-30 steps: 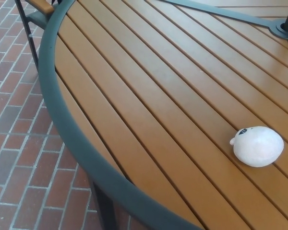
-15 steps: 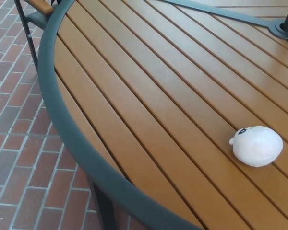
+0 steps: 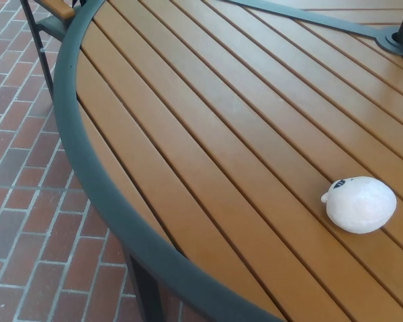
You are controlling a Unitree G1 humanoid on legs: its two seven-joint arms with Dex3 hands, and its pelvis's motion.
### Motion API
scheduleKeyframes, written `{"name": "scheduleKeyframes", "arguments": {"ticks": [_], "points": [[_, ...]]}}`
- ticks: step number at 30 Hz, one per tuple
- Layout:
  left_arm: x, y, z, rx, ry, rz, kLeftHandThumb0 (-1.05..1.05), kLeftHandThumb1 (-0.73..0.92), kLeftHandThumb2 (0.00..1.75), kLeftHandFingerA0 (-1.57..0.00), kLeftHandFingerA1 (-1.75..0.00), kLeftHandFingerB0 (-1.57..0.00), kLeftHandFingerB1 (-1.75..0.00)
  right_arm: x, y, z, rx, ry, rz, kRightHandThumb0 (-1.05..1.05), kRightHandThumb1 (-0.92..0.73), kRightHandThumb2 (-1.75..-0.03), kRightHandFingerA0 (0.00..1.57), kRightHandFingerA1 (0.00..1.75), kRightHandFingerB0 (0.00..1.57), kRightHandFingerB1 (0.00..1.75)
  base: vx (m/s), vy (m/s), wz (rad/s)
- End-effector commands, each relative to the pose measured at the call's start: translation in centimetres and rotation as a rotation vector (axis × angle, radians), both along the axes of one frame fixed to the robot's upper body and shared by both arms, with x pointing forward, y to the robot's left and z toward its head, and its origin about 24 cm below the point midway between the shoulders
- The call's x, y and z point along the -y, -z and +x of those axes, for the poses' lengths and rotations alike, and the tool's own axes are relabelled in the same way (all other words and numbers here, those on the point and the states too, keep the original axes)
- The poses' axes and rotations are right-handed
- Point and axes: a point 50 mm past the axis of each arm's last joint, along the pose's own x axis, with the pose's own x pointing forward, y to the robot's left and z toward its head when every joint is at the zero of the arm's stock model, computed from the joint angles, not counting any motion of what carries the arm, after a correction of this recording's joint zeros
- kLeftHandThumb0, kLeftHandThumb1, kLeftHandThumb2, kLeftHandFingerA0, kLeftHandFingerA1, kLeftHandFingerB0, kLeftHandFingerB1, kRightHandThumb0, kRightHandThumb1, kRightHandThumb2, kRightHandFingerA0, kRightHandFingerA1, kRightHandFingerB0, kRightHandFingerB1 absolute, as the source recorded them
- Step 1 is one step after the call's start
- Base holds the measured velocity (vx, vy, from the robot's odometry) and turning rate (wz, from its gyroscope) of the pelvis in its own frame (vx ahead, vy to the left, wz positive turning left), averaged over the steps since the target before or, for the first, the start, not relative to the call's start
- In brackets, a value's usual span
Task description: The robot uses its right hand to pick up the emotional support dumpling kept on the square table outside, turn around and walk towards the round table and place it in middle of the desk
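Nothing is seen to have moved since the earlier frames: the dumpling [image 3: 360, 204] is recorded at the same spot on the worktop [image 3: 208, 134], and any small offset matches a slight shift of the whole view.

At far left, red brick paving [image 3: 20, 168] is seen below and beside the table. At the upper left corner, part of a chair [image 3: 43, 20] is visible, with a wooden armrest and dark metal frame; most of it is cut off by the picture edge. The dark green curved rim [image 3: 87, 168] of the round table is seen sweeping from top left down to the bottom edge, with a dark leg [image 3: 144, 288] partly visible beneath it, its lower end cut off.

The worktop is made of orange-brown wooden slats running diagonally. The dumpling, white and rounded with a small dark marking on its upper left side, is seen lying on the slats at lower right, well in from the rim; details of the marking cannot be made out. At the upper right corner, a dark metal base [image 3: 399, 37] and a strut are partly shown, cut off by the frame.

Neither the left nor the right hand is in view, so no arm pose is recorded and the state of the fingers cannot be told.
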Motion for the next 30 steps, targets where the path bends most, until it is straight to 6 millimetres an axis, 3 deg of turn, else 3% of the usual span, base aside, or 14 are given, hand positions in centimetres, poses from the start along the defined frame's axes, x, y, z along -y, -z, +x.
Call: {"name": "scheduleKeyframes", "arguments": {"ticks": [1, 30], "points": [[-0.81, -0.36, -0.09, -0.022, -0.006, 0.034, -0.3, 0.73, 0.64, -0.55, -0.99, -0.53, -0.71, 0.17, -0.3, -0.07, 0.031, 0.025, -0.001, -0.44, -0.74, -0.62, 0.43, 0.39, 0.34, 0.36, 0.0, 0.0, 0.0], [-0.71, -0.25, -0.52, -0.031, -0.009, 0.031, -0.3, 0.73, 0.64, -0.55, -0.99, -0.53, -0.71, 0.26, -0.48, -0.2, 0.024, 0.023, -0.002, -0.44, -0.74, -0.62, 0.43, 0.39, 0.34, 0.36, 0.0, 0.0, 0.0]]}}
